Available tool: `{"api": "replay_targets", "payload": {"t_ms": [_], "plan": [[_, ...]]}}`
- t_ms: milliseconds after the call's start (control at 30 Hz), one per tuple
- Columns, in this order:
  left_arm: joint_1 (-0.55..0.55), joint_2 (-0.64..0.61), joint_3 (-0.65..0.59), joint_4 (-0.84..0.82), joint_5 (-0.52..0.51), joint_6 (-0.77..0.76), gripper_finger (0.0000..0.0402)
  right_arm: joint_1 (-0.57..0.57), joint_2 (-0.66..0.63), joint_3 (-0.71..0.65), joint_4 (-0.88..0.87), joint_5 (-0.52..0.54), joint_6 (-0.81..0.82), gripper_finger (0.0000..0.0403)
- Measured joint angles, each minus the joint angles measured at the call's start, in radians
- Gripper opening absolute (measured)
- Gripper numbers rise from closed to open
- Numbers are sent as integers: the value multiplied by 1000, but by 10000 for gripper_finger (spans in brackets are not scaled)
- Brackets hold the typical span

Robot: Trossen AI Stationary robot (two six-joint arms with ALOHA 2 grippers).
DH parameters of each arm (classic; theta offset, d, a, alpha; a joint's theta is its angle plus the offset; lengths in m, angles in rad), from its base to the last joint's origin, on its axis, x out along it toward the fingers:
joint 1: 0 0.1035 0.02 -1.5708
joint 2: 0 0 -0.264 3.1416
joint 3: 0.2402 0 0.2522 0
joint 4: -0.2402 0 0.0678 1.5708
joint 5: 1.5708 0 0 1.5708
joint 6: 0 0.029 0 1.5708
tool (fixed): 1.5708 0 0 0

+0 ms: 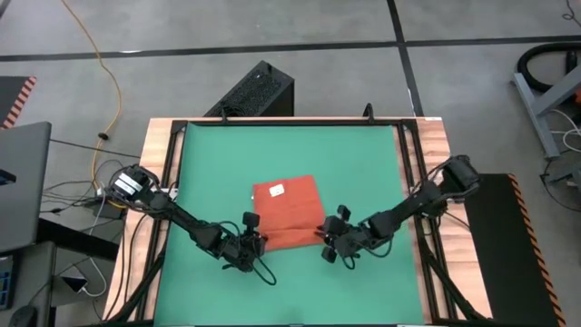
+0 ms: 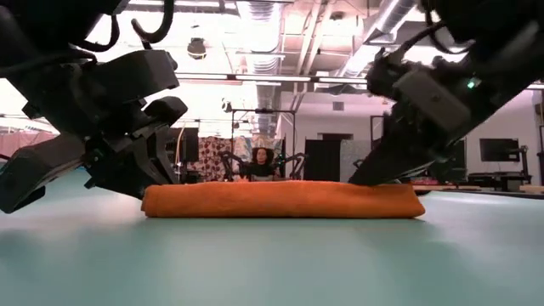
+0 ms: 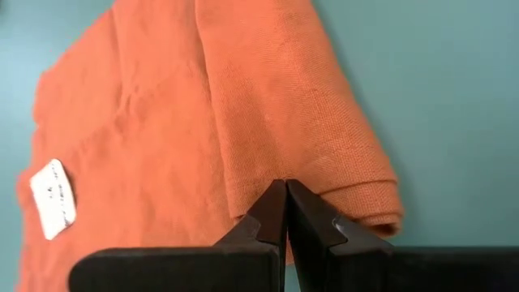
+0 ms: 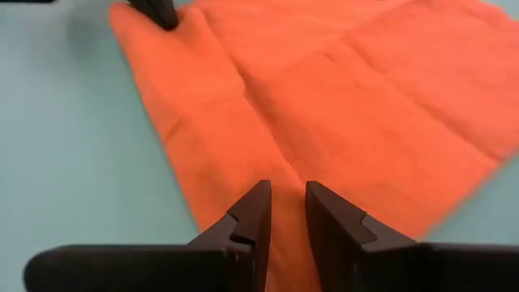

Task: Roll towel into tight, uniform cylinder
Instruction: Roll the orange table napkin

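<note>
The towel [image 1: 287, 214] lies on the green mat [image 1: 218, 163], its near edge rolled into a low band. At that band's left end the left gripper [image 1: 257, 243] is clenched, fingertips pressed together against the fold. At the right end the right gripper [image 1: 324, 238] sits over the roll, fingers slightly apart; whether it grips the cloth I cannot tell. Beyond the roll, the flat cloth carries a white tag [image 1: 278, 189].
</note>
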State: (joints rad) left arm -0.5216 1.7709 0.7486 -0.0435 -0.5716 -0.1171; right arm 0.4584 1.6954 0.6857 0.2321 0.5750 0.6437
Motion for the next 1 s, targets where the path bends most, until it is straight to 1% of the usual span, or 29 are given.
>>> {"api": "replay_targets", "payload": {"t_ms": [167,233,333,433,500,533,567,600,667,733,767,867,933,1000], "plan": [[-27,3,21,-21,-69,82,0,-38,103,2,129,-88,-18,101],[-39,0,52,-68,-88,104,0,-45,130,3,161,-115,-18,101],[-59,-20,105,-183,-131,111,0,-49,151,4,188,-113,-19,101],[-82,-77,141,-238,-236,124,0,-48,152,3,192,-114,-20,101],[-93,-118,142,-233,-306,131,0,-48,153,3,206,-116,-25,101],[-94,-135,141,-214,-324,127,0,-48,153,2,212,-118,-32,101],[-88,-151,140,-171,-320,126,0,-48,153,2,218,-119,-40,101],[-78,-159,140,-106,-290,134,0,-48,154,2,224,-119,-45,101],[-58,-158,120,27,-189,170,0,-48,154,2,227,-121,-51,101],[-32,-126,84,152,-113,207,0,-49,155,2,228,-123,-54,101],[-19,-106,68,205,-100,223,0,-49,155,2,228,-123,-54,101],[30,-67,51,266,-81,250,0,-48,155,2,228,-124,-66,101],[62,-39,51,274,-44,252,0,-47,155,4,227,-124,-67,101],[90,-17,50,271,13,242,0,-47,155,7,225,-124,-69,101]]}}
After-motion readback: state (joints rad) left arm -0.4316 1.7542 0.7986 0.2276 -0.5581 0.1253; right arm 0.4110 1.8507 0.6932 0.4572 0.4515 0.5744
